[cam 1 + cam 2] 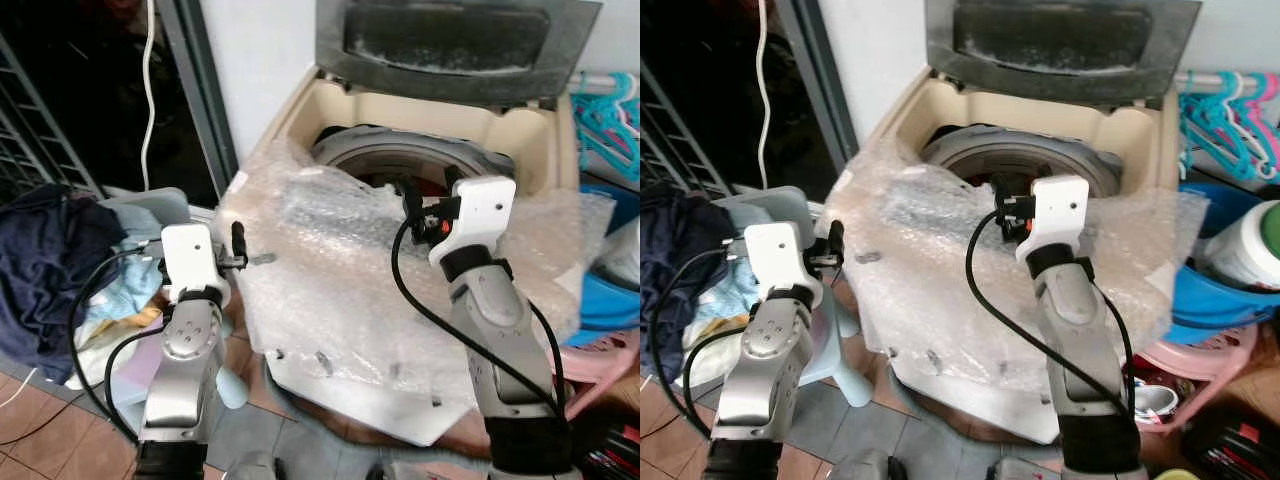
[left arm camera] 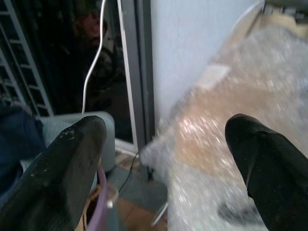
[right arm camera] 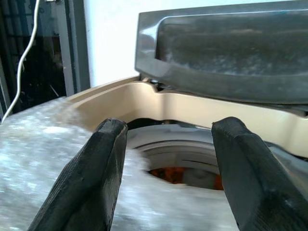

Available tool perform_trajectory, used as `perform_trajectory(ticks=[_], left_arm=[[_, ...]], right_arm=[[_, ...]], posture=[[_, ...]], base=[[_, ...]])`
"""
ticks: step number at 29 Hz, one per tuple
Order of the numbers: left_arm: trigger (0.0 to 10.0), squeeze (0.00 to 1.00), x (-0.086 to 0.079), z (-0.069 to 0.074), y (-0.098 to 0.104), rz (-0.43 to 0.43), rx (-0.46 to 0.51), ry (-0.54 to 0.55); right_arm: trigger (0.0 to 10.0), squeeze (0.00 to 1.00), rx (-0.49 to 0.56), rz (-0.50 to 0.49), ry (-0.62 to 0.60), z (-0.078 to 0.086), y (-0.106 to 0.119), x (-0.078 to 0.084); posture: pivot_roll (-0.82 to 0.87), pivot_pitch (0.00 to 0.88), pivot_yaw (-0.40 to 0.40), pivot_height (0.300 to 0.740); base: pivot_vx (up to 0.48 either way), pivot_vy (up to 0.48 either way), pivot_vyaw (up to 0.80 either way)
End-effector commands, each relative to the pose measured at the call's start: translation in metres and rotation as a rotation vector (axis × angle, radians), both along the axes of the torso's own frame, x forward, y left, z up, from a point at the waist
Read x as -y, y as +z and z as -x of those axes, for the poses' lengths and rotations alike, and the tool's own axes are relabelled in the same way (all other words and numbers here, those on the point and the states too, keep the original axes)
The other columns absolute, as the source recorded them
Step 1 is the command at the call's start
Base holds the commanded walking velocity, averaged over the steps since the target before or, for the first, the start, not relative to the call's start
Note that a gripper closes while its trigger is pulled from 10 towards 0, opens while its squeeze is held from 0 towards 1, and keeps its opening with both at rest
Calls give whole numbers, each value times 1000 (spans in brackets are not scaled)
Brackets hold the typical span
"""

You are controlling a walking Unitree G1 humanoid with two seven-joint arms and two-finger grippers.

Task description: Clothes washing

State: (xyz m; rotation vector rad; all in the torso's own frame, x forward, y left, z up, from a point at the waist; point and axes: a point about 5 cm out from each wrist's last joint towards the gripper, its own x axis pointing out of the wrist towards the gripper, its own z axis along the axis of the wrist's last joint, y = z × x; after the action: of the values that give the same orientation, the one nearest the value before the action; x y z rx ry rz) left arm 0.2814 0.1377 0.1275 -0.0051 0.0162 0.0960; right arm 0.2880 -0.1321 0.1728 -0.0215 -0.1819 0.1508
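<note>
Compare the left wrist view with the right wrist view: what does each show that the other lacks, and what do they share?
Left wrist: the left gripper open beside the washer's corner, a blue stool and dark clothes.
Right wrist: the right gripper open over the drum, something orange inside, the raised lid above.
Both: bubble wrap, the white wall, a hanging white cord and the dark doorway.

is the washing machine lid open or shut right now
Open. The dark lid stands raised behind the washing machine, leaving the round drum opening uncovered, with something orange-red visible inside.
</note>
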Motion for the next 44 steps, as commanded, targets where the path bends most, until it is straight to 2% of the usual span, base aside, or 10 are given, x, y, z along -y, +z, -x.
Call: perform_trajectory(ticks=[1, 3, 6, 7, 10, 14, 20, 26, 38, 44], left_arm=[[10000, 0, 1, 1, 1, -12, 3, -7], [10000, 0, 2, 3, 1, -3, -3, -3], [10000, 0, 0, 13, -12, 12, -38, 16], [10000, 0, -1, 17, -17, 13, -57, 29], [10000, 0, -1, 18, -18, 19, -62, 30], [10000, 0, 7, 12, -14, 9, -56, -35], [10000, 0, 8, 14, -13, 12, -57, -33], [10000, 0, 4, 15, -13, 16, -59, -17], [10000, 0, 1, 19, -7, -7, -30, -13], [10000, 0, 1, 19, -5, 24, -15, -29]], right_arm=[[10000, 0, -9, 15, -31, -1, 4, -3], [10000, 0, -50, 73, -53, -3, 0, -2], [10000, 0, -65, -32, 24, 0, 0, -4], [10000, 0, -49, -21, 21, 0, 0, -2], [10000, 0, -66, -73, 42, 2, -2, -5], [10000, 0, -32, -12, 88, 8, 0, -16], [10000, 0, -22, -18, 88, 7, 1, -16], [10000, 0, -16, -16, 82, 2, 3, -11], [10000, 0, -14, -8, 82, -3, 3, -13], [10000, 0, -50, -14, 81, -1, -4, -12]], posture=[[-22, 0, 40, 740], [-20, 0, 32, 740], [-35, 0, 39, 740], [-38, 0, 43, 740], [-45, 0, 50, 740], [-48, 0, 71, 740], [-43, 0, 78, 740], [-32, 0, 72, 740], [-22, 1, 80, 740], [-24, 6, 83, 740]], base=[[0, 480, 0], [0, 480, 0], [0, 480, 0], [0, 480, 0], [0, 480, 0], [0, 480, 0], [0, 480, 69], [0, 480, 800], [0, 21, 788], [185, 0, 0]])
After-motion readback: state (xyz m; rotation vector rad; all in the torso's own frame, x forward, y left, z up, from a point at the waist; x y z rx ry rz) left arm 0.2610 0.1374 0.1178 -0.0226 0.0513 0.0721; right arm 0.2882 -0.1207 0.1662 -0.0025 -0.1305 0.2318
